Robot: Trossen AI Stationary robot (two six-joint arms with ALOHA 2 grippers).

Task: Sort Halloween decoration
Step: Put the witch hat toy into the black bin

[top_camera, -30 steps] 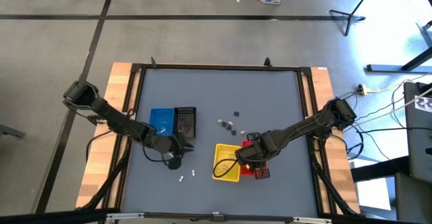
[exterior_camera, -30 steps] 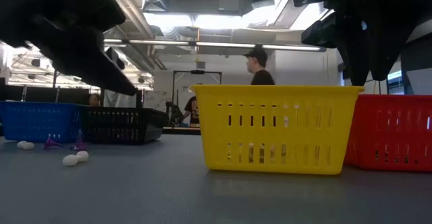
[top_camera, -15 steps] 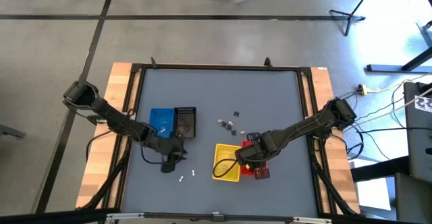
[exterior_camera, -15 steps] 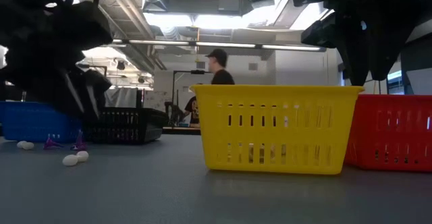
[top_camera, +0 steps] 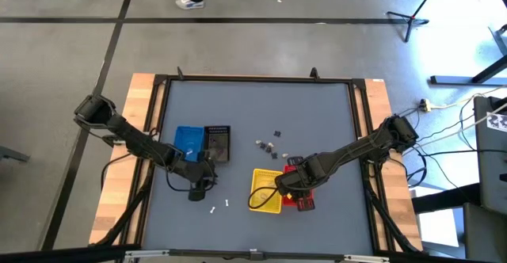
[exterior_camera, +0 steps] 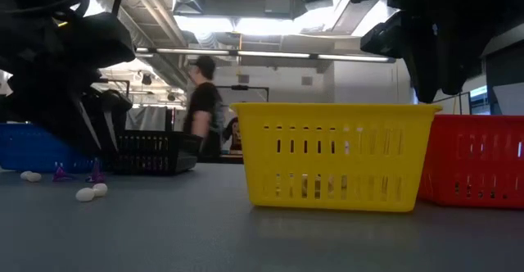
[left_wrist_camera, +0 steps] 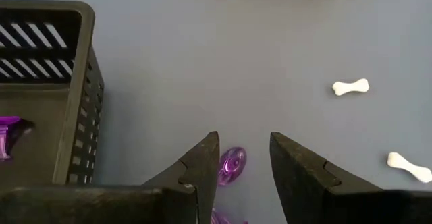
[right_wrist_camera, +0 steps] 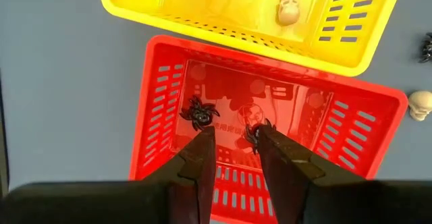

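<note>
My left gripper [left_wrist_camera: 244, 158] stands open, tipped down over the table just near of the black basket [left_wrist_camera: 47, 96]. A small purple trinket [left_wrist_camera: 231, 164] lies on the table under the gap between its fingers, and a second purple one [left_wrist_camera: 219, 217] lies closer in. Two white bones [left_wrist_camera: 350, 87] lie farther off on the table. My right gripper [right_wrist_camera: 237, 150] hangs open over the red basket [right_wrist_camera: 162, 82], where two black spiders [right_wrist_camera: 198, 113] lie. Next to it, the yellow basket [right_wrist_camera: 337, 28] holds a tan skull [right_wrist_camera: 288, 7].
A blue basket [top_camera: 188, 142] stands against the black basket [top_camera: 217, 142], which has a purple piece [left_wrist_camera: 7, 133] inside. More loose trinkets [top_camera: 269, 146] lie mid-table. Another skull [right_wrist_camera: 420, 104] lies beside the red basket. A person [exterior_camera: 203, 100] walks behind the table.
My left gripper has tipped its fingers further down toward the table and has opened. The purple trinkets under it lie where they were. My right gripper has stayed over the red basket.
</note>
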